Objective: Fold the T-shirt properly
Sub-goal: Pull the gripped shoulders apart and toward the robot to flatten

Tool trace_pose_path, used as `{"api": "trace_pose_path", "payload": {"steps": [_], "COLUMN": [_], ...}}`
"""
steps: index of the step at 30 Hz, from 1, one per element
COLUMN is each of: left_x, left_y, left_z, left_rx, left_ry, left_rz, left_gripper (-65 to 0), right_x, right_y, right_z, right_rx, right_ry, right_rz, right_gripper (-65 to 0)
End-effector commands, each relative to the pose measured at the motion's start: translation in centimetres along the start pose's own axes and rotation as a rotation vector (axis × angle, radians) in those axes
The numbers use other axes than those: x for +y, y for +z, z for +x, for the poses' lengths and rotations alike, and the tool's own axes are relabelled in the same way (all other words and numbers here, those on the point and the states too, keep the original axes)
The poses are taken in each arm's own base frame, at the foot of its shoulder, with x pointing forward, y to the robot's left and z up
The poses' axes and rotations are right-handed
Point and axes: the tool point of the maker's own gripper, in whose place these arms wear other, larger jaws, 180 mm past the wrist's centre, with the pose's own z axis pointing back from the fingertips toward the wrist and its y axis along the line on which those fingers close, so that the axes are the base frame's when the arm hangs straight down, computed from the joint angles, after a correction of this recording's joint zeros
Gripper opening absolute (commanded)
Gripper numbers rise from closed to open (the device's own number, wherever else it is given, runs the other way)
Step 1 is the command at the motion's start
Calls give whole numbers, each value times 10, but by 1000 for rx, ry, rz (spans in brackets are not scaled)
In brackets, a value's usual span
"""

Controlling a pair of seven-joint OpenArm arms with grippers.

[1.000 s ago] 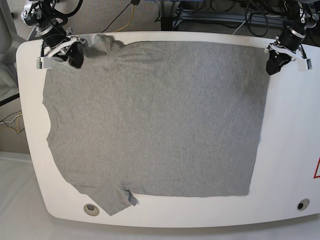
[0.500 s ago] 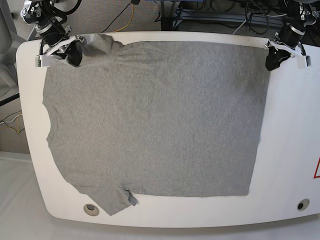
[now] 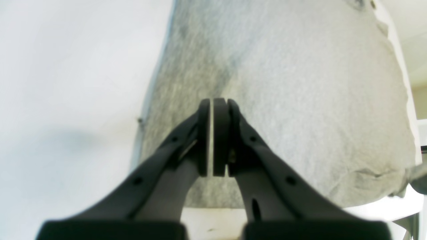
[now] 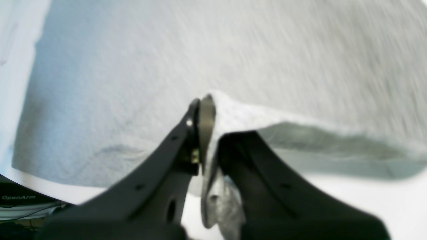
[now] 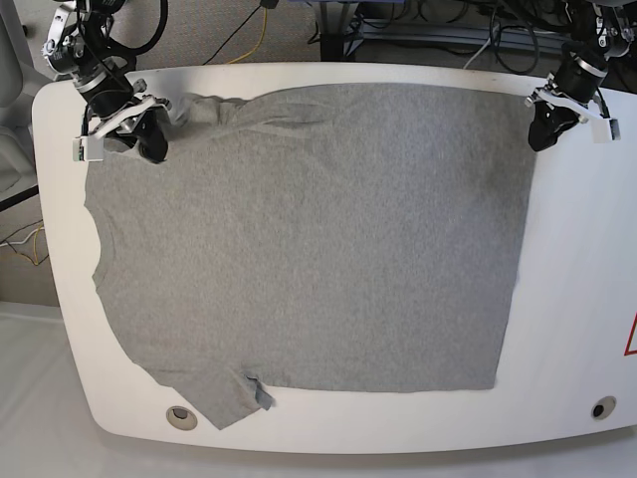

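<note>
The shirt (image 5: 309,239) lies spread flat on the white table (image 5: 577,299), plain heather-grey side up, no lettering showing. It covers most of the tabletop. Nearest the camera, at about 7 o'clock, one short sleeve (image 5: 214,393) points toward the table's front edge, with a small turned-up flap beside it. The collar's curved notch sits at 9 o'clock on the shirt's edge; the straight hem runs along the 3 o'clock side. The far sleeve, at 11 o'clock, is bunched and lifted.

The right gripper (image 5: 149,147) is clamped on that far sleeve: in its wrist view its fingers (image 4: 200,130) pinch a raised ridge of grey cloth. The left gripper (image 5: 542,134), at 1 o'clock by the far hem corner, has its pads (image 3: 220,133) pressed together with no cloth visibly between them; the shirt (image 3: 300,100) lies just beyond.

Against the earlier base frame, the right gripper has drawn slightly nearer and the far sleeve is pulled flatter. The left gripper has barely shifted.
</note>
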Motion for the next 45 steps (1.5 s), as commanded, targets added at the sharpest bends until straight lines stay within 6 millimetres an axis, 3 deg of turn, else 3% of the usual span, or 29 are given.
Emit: {"api": "trace_pose_path", "payload": {"steps": [1,7,11,19,31,45], "left_x": [-4,-9,-10,-6,3,-12], "left_y": [6,6,10,14,17,20], "left_z": [9,0,3,10,8,-9], "left_rx": [-16,38,71,58,-3,26], "left_ry": [-26,-50,-98,-119,-82,-65], "left_rz": [-16,-31,-46,-38,-14,-60], "left_gripper": [-650,-404,-287,-299,-247,-293], "right_x": [2,4,0,-4,1,0], "right_y": [3,2,7,10,6,2], "right_z": [11,11,12,10,5,7], "right_rx": [-35,-41,-41,-37,-15,-5], "right_ry": [22,18,31,32,26,53], "right_rz": [12,18,7,-3,11,0], "right_gripper": [-650,-650,-650,-650,-650,-650]}}
